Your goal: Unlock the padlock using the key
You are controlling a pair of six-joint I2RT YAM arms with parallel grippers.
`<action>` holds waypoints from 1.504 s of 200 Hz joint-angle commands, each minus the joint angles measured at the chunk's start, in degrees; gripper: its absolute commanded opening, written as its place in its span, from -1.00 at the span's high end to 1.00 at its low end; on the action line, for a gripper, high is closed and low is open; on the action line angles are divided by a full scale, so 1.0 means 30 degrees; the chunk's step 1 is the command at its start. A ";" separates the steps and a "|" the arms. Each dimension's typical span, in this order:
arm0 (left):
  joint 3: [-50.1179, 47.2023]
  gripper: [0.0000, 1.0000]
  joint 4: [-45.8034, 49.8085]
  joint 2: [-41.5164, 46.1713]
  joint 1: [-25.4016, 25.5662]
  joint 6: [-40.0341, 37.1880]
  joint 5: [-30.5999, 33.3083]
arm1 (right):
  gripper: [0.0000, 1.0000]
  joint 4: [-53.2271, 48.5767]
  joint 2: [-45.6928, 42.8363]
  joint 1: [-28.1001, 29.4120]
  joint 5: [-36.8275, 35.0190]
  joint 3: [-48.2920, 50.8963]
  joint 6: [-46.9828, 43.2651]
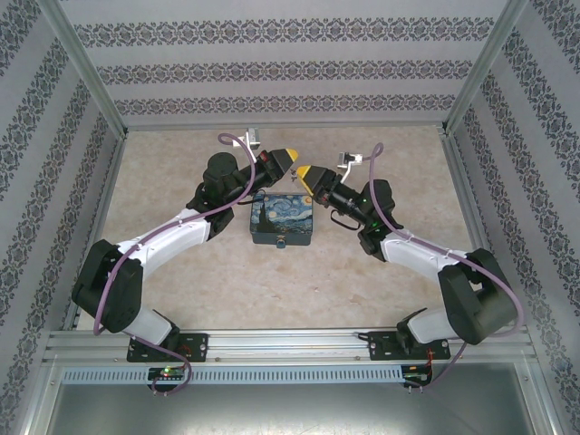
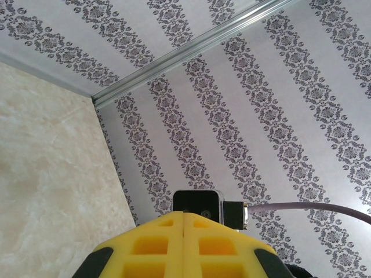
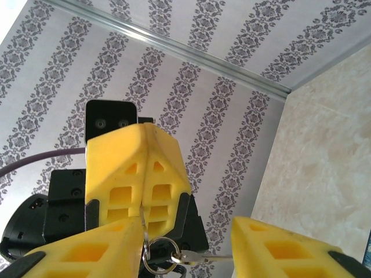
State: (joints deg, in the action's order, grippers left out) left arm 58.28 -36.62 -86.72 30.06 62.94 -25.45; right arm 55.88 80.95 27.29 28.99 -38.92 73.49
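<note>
Just behind the box (image 1: 283, 217), over its far edge, the two grippers meet nose to nose. The left gripper (image 1: 290, 159) is off the box's far-left corner and the right gripper (image 1: 306, 174) off its far-right corner, tips near each other. They are well above the box.

Left fingers (image 2: 168, 229) are clenched, pads flat together. In the right wrist view they pinch the key (image 3: 142, 225), seen edge-on as a thin metal strip in the seam. A split ring (image 3: 155, 259) and a second small key-like piece (image 3: 194, 259) hang under it.

Right fingers (image 3: 278, 243) are released with a wide gap, and the left gripper sits opposite that gap.

Padlock (image 1: 281, 242): tiny greyish bit on the box's near face, about mid-width. Too small to tell the shackle state.

The box has a blue-and-yellow night-sky print and sits flat on the worktop (image 1: 208, 281), roughly mid-surface. Worktop is beige, marbled and matte.

Walls (image 1: 272, 54) stand left, right and beyond the box, in pale wallpaper with dark damask stripes. Aluminium profiles (image 1: 91, 77) run up the corners and along the foot of the walls. On the near side of the box, an aluminium rail (image 1: 290, 343) carries both arm bases.

The left wrist view shows the right wrist camera (image 2: 197, 205) facing it, cable (image 2: 313, 205) trailing off sideways.
</note>
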 commanded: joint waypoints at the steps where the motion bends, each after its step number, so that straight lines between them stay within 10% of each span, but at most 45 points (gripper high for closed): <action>1: 0.0629 1.00 -0.0140 0.0585 0.0230 -0.0648 -0.0305 | 0.15 0.1175 0.0145 0.0319 -0.0326 -0.0651 -0.0356; 301: -0.0018 1.00 -0.0497 0.0649 0.0214 -0.0413 0.0186 | 1.00 0.1808 0.0684 0.1216 -0.0904 -0.0521 0.0083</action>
State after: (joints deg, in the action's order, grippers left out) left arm 58.26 -36.38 -86.72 30.04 62.94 -25.02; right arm 60.36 82.56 30.28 26.81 -40.03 73.84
